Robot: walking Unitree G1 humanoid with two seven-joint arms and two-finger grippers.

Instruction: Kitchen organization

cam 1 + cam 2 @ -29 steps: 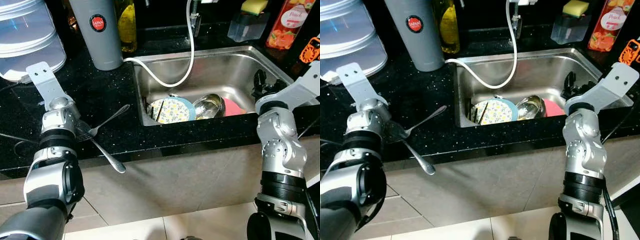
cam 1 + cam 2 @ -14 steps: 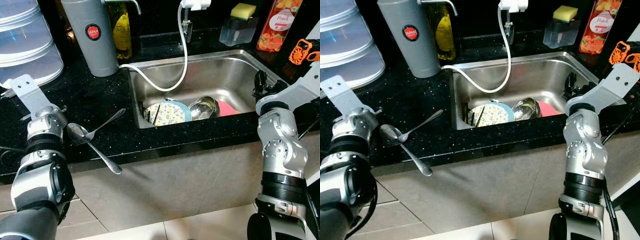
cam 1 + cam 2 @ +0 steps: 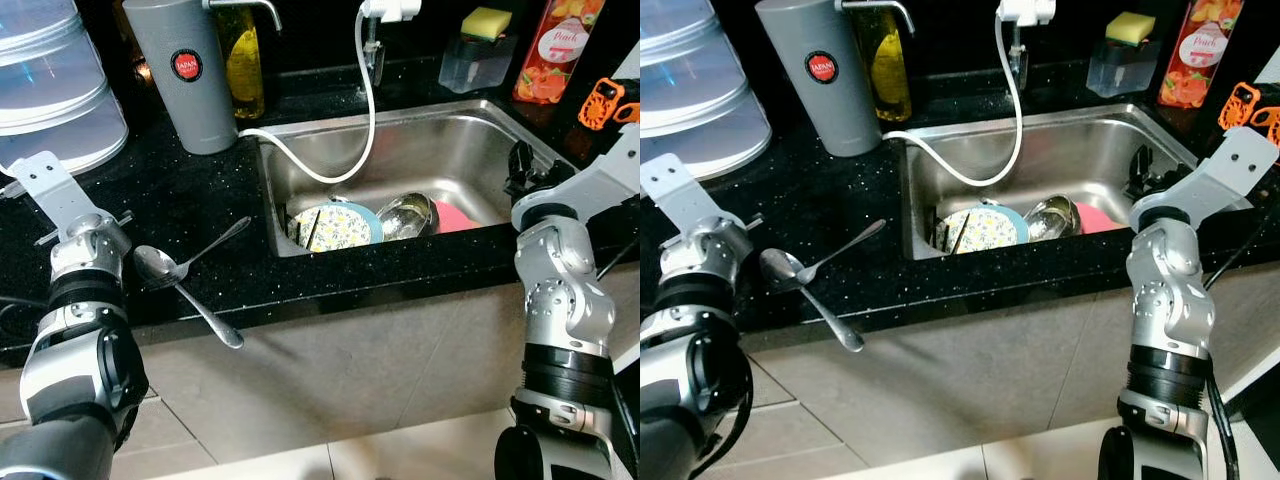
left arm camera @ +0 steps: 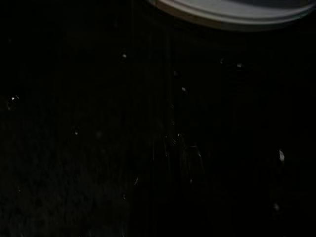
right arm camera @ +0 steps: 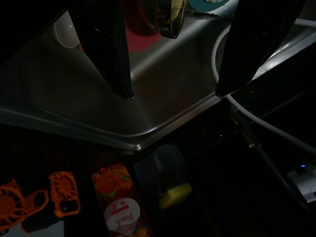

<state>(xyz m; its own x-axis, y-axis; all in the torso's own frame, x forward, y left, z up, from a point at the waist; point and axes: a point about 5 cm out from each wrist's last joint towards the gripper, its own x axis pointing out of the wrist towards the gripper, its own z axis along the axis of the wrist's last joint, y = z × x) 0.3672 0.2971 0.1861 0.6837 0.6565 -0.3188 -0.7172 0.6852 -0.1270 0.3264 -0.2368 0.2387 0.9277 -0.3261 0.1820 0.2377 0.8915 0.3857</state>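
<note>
A steel spoon and a fork lie crossed on the black counter, the spoon's handle sticking out past the front edge. My left arm's wrist is moving low over the counter just left of the spoon's bowl, apart from it. In the steel sink lie a floral plate, a metal bowl and a pink plate. My right gripper hangs open above the sink's right side, holding nothing.
A grey flask, an oil bottle, stacked white containers, a sponge holder and an orange bottle line the back. A white hose loops into the sink. An orange object sits at the far right.
My left arm has drawn back to the left, uncovering the spoon's bowl and the fork's head. The camera shifted a little. The right arm has stayed put.
</note>
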